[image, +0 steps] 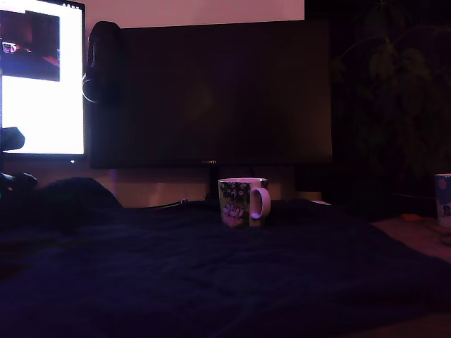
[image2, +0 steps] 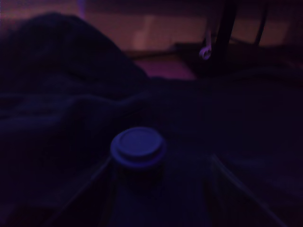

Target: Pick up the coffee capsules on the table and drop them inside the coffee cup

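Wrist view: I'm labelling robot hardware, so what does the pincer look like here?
Very little shows in this dim light. The pincer appears as two dark, flat, straight-edged fingers with faintly lighter edges. Its true colour is unclear, and no cables or markings can be made out.

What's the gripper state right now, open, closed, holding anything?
Gripper: appears open, with a faint finger on either side of a coffee capsule standing on the table; the dim, blurred wrist view shows no contact.

Capsule: pale, round flat rim up, upright on cloth.
Cup: floral mug, upright, handle toward exterior view's right.
Table: navy fabric, wrinkled.
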Controlling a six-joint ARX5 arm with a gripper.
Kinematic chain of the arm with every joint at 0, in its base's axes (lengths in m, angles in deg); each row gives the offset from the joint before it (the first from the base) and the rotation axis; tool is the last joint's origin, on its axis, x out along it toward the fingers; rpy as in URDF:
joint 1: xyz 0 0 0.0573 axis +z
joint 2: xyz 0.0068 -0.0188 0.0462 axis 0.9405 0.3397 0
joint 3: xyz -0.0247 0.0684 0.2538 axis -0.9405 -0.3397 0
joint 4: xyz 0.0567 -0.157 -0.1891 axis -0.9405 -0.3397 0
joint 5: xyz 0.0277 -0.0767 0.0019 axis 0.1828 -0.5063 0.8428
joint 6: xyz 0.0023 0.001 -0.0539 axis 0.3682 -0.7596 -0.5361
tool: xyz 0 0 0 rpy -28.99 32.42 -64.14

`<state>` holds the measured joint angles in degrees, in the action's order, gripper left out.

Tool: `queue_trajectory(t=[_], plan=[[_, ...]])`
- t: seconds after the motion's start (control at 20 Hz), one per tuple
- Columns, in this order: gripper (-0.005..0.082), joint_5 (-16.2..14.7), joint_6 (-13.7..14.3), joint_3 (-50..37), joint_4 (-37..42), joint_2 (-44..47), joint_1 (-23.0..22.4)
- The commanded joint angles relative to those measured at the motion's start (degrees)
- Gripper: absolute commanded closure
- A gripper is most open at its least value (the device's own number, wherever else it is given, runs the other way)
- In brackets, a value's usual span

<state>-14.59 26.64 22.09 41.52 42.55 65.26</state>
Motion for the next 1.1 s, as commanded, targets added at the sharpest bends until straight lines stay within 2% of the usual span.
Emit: queue_trajectory(t=[0.0,0.2,0.4,0.5,0.6,0.65,0.7,0.9,1.05], plan=[[0.0164,-0.61,1.14,1.4,-0.81,2.08,0.63],[0.0166,-0.74,1.2,3.63,-3.78,3.82,1.14],[0.019,-0.44,3.17,3.8,-5.55,3.82,1.14],[0.0309,-0.13,3.69,4.02,-6.54,3.82,1.16],[0.0486,-0.13,3.72,4.72,-7.54,3.82,1.46],[0.0548,-0.13,3.72,5.01,-7.98,3.82,1.55],[0.0575,-0.13,3.72,5.27,-8.17,3.82,1.68],[0.0576,-0.13,4.17,5.9,-8.2,3.82,1.95],[0.0576,-3.37,4.15,5.9,-5.38,3.82,1.92]])
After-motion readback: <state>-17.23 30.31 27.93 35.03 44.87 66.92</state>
